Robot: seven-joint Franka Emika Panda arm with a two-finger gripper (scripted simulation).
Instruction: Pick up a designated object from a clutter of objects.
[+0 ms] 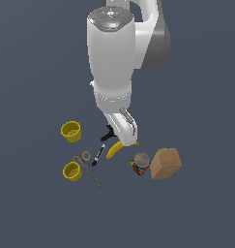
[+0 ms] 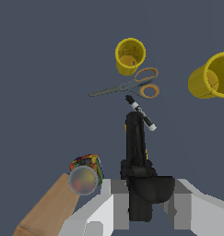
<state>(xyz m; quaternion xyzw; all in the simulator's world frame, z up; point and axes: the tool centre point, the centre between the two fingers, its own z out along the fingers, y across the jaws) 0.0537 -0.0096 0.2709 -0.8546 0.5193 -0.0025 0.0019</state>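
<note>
The designated object (image 2: 134, 143), a stubby all-black angular piece, sits between the fingers of my gripper (image 2: 148, 198), which is shut on it with grey pads pressed to both sides. In the exterior view the black piece (image 1: 108, 131) pokes out to that view's left of the gripper (image 1: 123, 138), whose fingertips the white hand hides. The rest of the clutter lies around it. The yellow banana (image 1: 114, 150) lies just below the hand. In the wrist view the black piece covers nearly all of it. The black-and-white marker (image 2: 141, 113) lies just beyond the piece's far end.
Two yellow cups (image 1: 70, 131) (image 1: 72, 171) stand on the exterior view's left, with orange-handled scissors (image 1: 87, 167) and the marker (image 1: 98, 155) between them and the banana. A round glassy jar (image 1: 140, 163) and a tan box (image 1: 166, 163) sit on that view's right.
</note>
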